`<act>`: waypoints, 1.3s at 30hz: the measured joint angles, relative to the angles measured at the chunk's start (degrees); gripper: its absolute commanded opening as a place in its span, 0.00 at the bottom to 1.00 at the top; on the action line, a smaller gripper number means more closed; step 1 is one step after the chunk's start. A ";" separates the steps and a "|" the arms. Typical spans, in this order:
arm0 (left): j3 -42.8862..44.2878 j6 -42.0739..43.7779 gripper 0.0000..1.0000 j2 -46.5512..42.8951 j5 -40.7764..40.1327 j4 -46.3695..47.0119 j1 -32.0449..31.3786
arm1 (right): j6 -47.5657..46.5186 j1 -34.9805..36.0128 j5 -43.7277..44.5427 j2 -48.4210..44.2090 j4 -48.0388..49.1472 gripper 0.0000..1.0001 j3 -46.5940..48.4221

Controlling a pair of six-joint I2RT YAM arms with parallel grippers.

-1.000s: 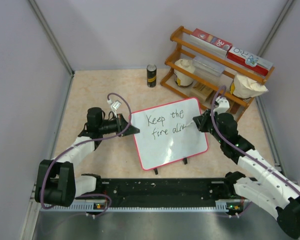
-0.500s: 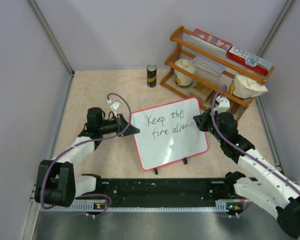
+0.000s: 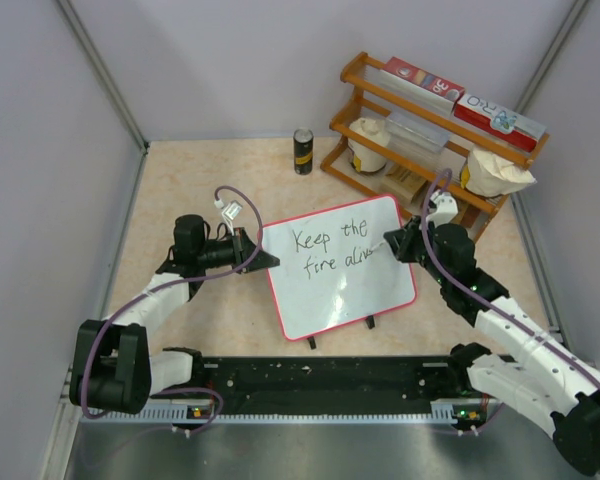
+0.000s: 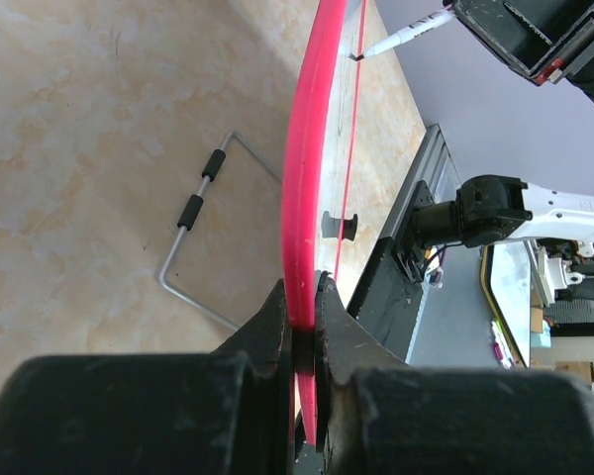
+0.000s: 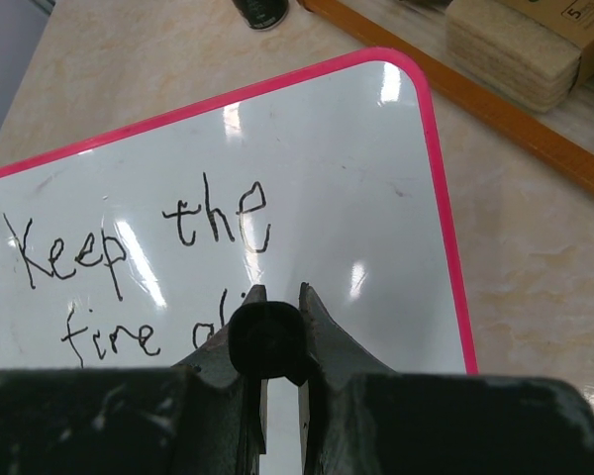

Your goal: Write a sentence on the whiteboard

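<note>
Left gripper (image 3: 264,258) is clamped on the left rim of the whiteboard (image 3: 345,295). In my left wrist view the pink edge sits pinched between both fingers (image 4: 267,332). The board sits on the table (image 3: 180,180) between my two arms, slightly skewed. Right gripper (image 3: 393,243) is closed around a marker (image 4: 408,33), with the tip touching the board at the end of line two. The sentence (image 3: 330,250) reads "Keep the" over "fire aliv" — from the right wrist, my own fingers hide its last letters.

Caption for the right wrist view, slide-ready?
Right end effector, shut on a marker, over the whiteboard; the sentence: "Keep the fire", next word partly hidden.
</note>
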 measured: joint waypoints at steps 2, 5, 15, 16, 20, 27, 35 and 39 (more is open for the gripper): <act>0.00 0.02 0.00 0.00 0.00 0.00 0.00 | 0.00 0.00 -0.52 -0.02 -0.02 0.00 0.00; 0.00 0.02 0.00 0.00 0.00 0.00 0.00 | 0.00 0.00 -0.96 -0.07 -0.26 0.00 -0.02; 0.00 0.02 0.00 0.00 0.00 0.00 0.00 | 0.07 0.00 -2.14 -1.51 -2.08 0.00 -1.18; 0.00 0.02 0.00 0.00 0.00 0.02 0.00 | 0.11 0.00 -2.14 -1.66 -2.14 0.00 -1.27; 0.00 0.02 0.00 0.00 0.00 0.02 0.00 | 0.15 0.00 -2.08 -2.01 -2.19 0.00 -1.62; 0.00 0.02 0.00 0.00 0.00 0.02 -0.02 | 0.22 0.00 -0.59 -2.69 -3.50 0.00 -1.62; 0.00 0.02 0.00 0.00 0.00 0.00 -0.02 | 0.22 0.00 1.18 -3.08 -4.09 0.00 -1.60; 0.00 0.11 0.00 0.00 0.02 0.02 0.00 | 0.00 -0.02 1.38 -3.82 -4.66 0.00 -1.49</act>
